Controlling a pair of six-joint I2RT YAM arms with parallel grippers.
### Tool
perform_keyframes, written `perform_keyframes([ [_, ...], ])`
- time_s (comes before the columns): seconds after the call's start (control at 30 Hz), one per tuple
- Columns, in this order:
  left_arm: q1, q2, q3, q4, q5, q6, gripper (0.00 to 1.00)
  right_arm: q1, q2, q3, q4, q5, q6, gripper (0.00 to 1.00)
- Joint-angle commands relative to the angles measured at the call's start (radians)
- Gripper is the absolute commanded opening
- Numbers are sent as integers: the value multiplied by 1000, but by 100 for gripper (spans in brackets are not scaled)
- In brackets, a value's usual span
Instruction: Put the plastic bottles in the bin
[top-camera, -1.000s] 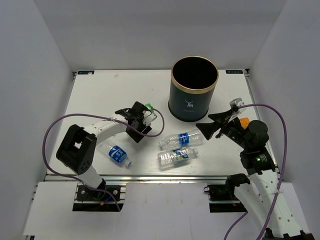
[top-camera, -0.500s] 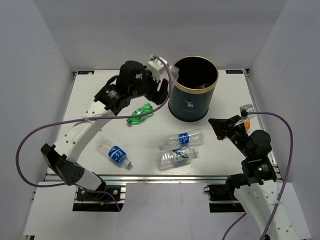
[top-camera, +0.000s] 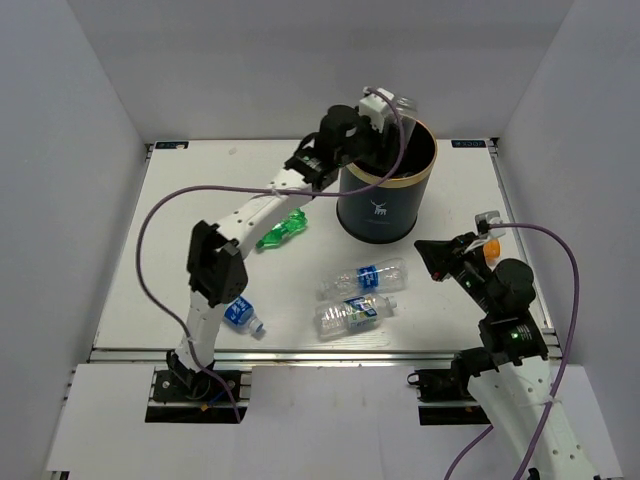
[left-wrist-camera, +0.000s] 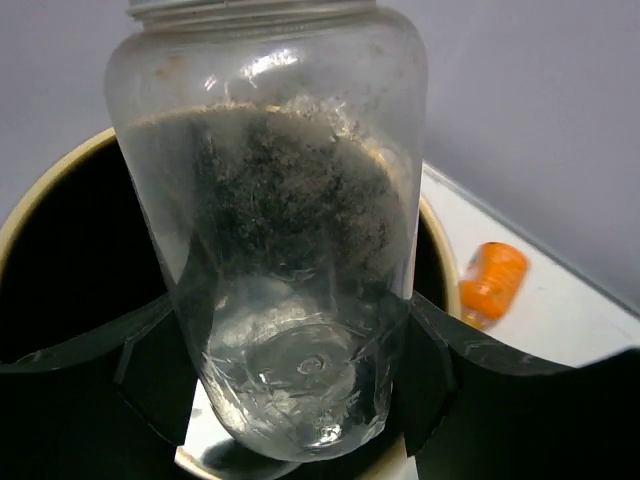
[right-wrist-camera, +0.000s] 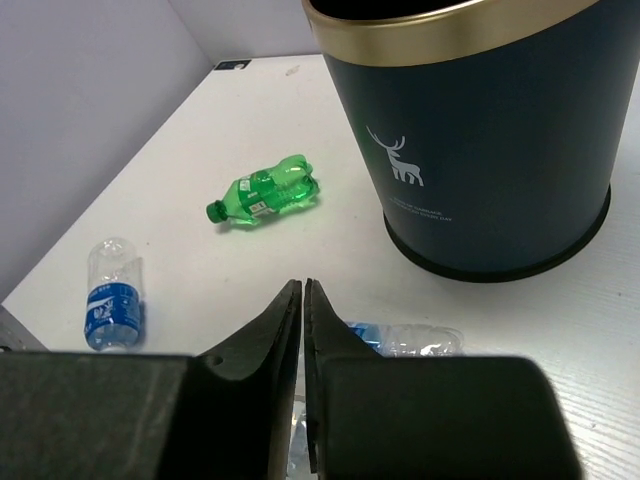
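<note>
My left gripper (top-camera: 378, 118) is shut on a clear plastic bottle (top-camera: 392, 103), held over the open mouth of the bin (top-camera: 388, 190). In the left wrist view the clear bottle (left-wrist-camera: 285, 220) fills the space between both fingers (left-wrist-camera: 440, 350), with the bin's gold rim (left-wrist-camera: 40, 200) below. A green bottle (top-camera: 282, 230) lies left of the bin. Two clear, blue-labelled bottles (top-camera: 365, 277) (top-camera: 352, 312) lie mid-table and a third (top-camera: 238, 313) near the left arm. My right gripper (right-wrist-camera: 302, 288) is shut and empty, raised beside an orange bottle (top-camera: 488, 247).
Grey walls close in the white table (top-camera: 200, 200) on three sides. The left arm's purple cable (top-camera: 150, 250) loops over the table's left half. The metal rail (top-camera: 320, 352) runs along the near edge.
The left arm rose from near the green bottle and swung right, ending over the bin with the clear bottle. The right gripper closed from wide open and drew back slightly.
</note>
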Motion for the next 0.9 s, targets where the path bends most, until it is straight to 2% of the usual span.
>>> perform_keyframes([
  [0.0,-35,49,128,56,-92,1,18,-3,15,-2,41,-14,9,11],
  [0.03,-35,63,150,56,-105,15,21,-1,18,-2,39,-22,6,17],
  [0.07,-35,72,151,56,-123,26,29,-1,21,-4,42,-25,6,22],
  [0.1,-45,72,161,56,-172,26,56,-3,27,-4,41,-33,6,26],
  [0.13,-45,72,161,56,-197,35,66,-3,29,-4,41,-39,3,29],
  [0.17,-45,72,161,56,-212,35,75,-3,30,-5,41,-42,0,40],
  [0.2,-45,72,161,41,-240,44,95,-3,30,-5,70,-42,-5,45],
  [0.23,-45,60,161,41,-251,44,100,-3,30,-7,69,-45,-8,50],
  [0.33,-55,2,140,13,-251,69,100,-3,33,-11,70,-44,-17,74],
  [0.37,-55,-21,129,13,-251,79,100,-4,36,-11,70,-53,-31,85],
  [0.4,-55,-47,106,4,-251,79,100,-1,40,-10,72,-54,-37,90],
  [0.5,-64,-176,39,-25,-251,92,100,-4,53,-30,111,-112,-77,90],
  [0.57,-73,-260,-22,-35,-217,92,100,3,59,-53,195,-200,-108,90],
  [0.63,-73,-424,-182,-56,-195,67,100,-1,63,-86,236,-264,-132,84],
  [0.67,-73,-485,-319,-56,-171,57,100,-1,72,-102,271,-310,-135,80],
  [0.7,-73,-550,-393,-56,-171,46,100,2,92,-112,307,-330,-146,73],
  [0.73,-73,-681,-465,-56,-171,34,100,2,99,-119,331,-400,-151,71],
  [0.77,-73,-751,-613,-56,-183,18,100,6,137,-120,345,-427,-157,69],
  [0.8,-73,-820,-689,-47,-192,7,100,6,151,-122,354,-456,-192,67],
  [0.83,-73,-960,-833,-32,-215,-8,100,8,196,-123,407,-575,-206,67],
  [0.87,-73,-1028,-898,-32,-229,-31,100,23,213,-122,403,-608,-221,67],
])
